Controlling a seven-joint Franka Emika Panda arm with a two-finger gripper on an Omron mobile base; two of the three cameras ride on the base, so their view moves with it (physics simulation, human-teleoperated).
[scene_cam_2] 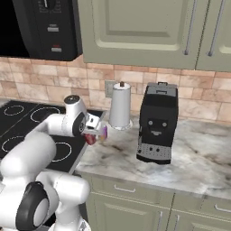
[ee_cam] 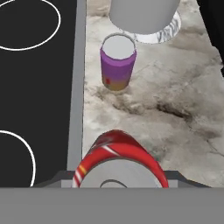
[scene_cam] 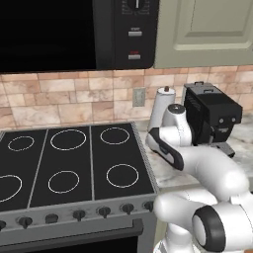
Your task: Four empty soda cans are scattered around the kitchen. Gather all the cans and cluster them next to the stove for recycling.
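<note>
A red soda can [ee_cam: 119,151] sits between the fingers of my gripper [ee_cam: 118,178], which is shut on it. In the right base view the gripper [scene_cam_2: 93,131] holds this red can [scene_cam_2: 91,139] just above the marble counter, right beside the stove's right edge. A purplish-pink soda can [ee_cam: 117,65] stands upright on the counter a short way past the red one, close to the stove's steel rim [ee_cam: 78,87]. From the right base view it [scene_cam_2: 104,132] peeks out just beyond the hand. The stove [scene_cam: 74,163] has a black glass top with white rings.
A white paper-towel roll [scene_cam_2: 120,107] stands behind the purplish-pink can near the wall. A black coffee machine [scene_cam_2: 155,124] sits to its right on the counter [scene_cam_2: 198,158]. A black microwave [scene_cam: 74,29] hangs above the stove, and green cabinets [scene_cam_2: 135,31] hang over the counter.
</note>
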